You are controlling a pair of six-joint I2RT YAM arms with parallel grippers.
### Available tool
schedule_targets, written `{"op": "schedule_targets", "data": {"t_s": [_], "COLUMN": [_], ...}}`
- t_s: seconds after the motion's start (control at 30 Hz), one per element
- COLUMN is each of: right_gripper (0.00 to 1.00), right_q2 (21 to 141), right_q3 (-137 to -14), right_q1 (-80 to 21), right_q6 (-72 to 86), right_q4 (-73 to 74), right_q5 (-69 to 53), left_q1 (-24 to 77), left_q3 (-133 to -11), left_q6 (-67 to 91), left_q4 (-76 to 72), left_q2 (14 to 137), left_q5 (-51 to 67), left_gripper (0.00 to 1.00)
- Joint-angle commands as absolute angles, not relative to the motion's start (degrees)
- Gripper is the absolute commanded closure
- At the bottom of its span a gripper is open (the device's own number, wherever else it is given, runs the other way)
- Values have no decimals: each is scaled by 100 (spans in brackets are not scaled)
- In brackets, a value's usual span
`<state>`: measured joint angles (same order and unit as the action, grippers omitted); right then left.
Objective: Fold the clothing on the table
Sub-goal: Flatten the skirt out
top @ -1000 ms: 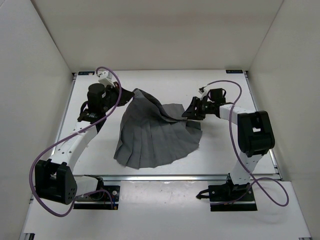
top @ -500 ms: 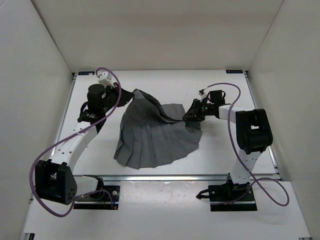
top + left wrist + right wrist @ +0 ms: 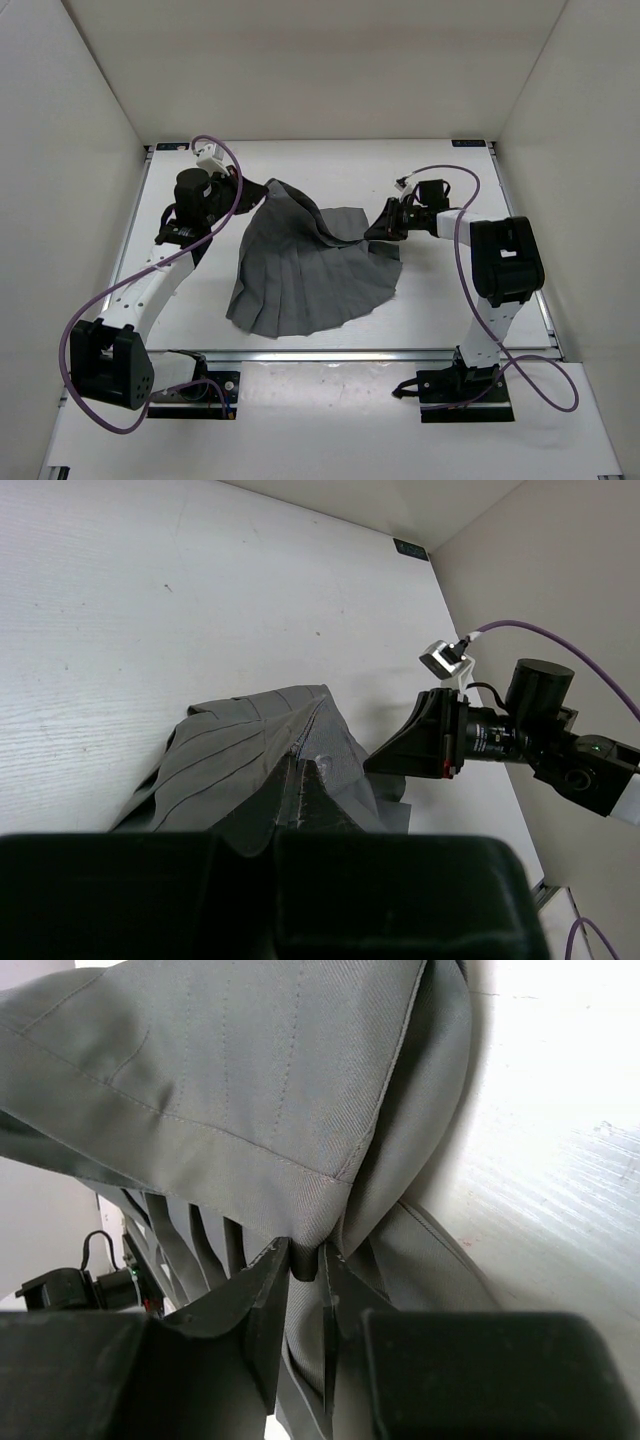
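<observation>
The clothing [image 3: 310,270], a dark grey pleated skirt, lies fanned out mid-table [image 3: 450,300] with its wide hem toward the near edge. My left gripper [image 3: 262,189] is shut on the skirt's far left corner and holds it raised high. In the left wrist view, the fabric [image 3: 240,745] peaks between the closed left gripper [image 3: 300,768]. My right gripper [image 3: 373,233] is at the skirt's far right edge. The right wrist view shows the right gripper [image 3: 305,1260] with its narrow jaws pinching a fold of the grey cloth [image 3: 250,1090].
White walls enclose the table on the left, back and right. A metal rail [image 3: 350,352] runs along the near edge, with both arm bases on the near side of it. Purple cables [image 3: 455,175] loop off each arm. Bare tabletop [image 3: 570,1160] lies right of the skirt.
My right gripper's jaws have closed onto a fold at the skirt's right edge. The left gripper stays as it was, holding its corner.
</observation>
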<state>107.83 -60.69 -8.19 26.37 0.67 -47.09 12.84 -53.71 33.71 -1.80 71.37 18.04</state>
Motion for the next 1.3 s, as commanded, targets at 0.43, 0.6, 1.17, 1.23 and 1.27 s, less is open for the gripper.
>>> {"op": "schedule_targets", "data": {"t_s": [0.43,0.6,1.17,1.23,1.27], "right_gripper": [100,100,100,100,100], "right_q2": [10979,10758,8720,7932,7728], "right_q3": [-6933,-8862,-7465,-6412,-6190], "right_q1": [-826,-388,273,19,44], "right_q6": [2645,2303,2656,2349,2225], "right_q4": [-26,1342,975,1281,1431], "right_q5": [-5168,-5256,-5644,-5161,-4872], "left_q1": [1082,598,826,1054,1107], "left_q3": [-5352,-6693,-5261,-4566,-4161], "left_q6": [3208,2954,3366,3410,3436], "left_q4": [-703,-555,-1063,-915,-792], "left_q2": [7118,7908,6603,6077,5682], "left_q5": [1863,2048,1960,1716,1592], "left_gripper": [100,100,100,100,100]}}
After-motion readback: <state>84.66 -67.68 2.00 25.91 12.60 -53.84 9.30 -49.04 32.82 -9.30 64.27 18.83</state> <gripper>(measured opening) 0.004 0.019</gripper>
